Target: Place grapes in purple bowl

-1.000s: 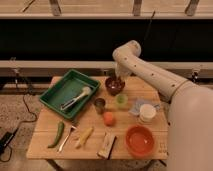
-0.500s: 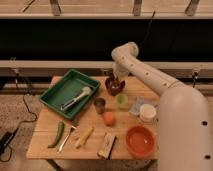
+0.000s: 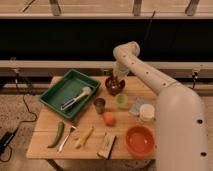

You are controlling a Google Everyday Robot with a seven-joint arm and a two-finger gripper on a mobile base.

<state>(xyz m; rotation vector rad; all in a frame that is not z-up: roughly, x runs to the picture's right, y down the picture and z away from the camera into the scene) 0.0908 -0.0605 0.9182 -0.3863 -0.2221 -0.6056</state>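
Observation:
The purple bowl (image 3: 115, 88) stands at the back middle of the wooden table (image 3: 50, 147), dark maroon and small. My gripper (image 3: 114, 80) hangs at the end of the white arm, right over the bowl and well above its rim. I cannot pick out the grapes apart from the gripper and the dark bowl; they are hidden there or out of view.
A green tray (image 3: 59, 90) with a white-handled tool (image 3: 77, 97) lies left of the bowl. In front of the bowl are a metal cup (image 3: 100, 105), a small green cup (image 3: 121, 100), an orange fruit (image 3: 109, 118), a white container (image 3: 147, 112) and an orange bowl (image 3: 140, 141). A green vegetable (image 3: 58, 134), a banana (image 3: 85, 136) and a snack bar (image 3: 106, 146) lie near the front edge.
The arm's thick near part has come further into view at the right. The gripper has stayed over the purple bowl, barely shifting.

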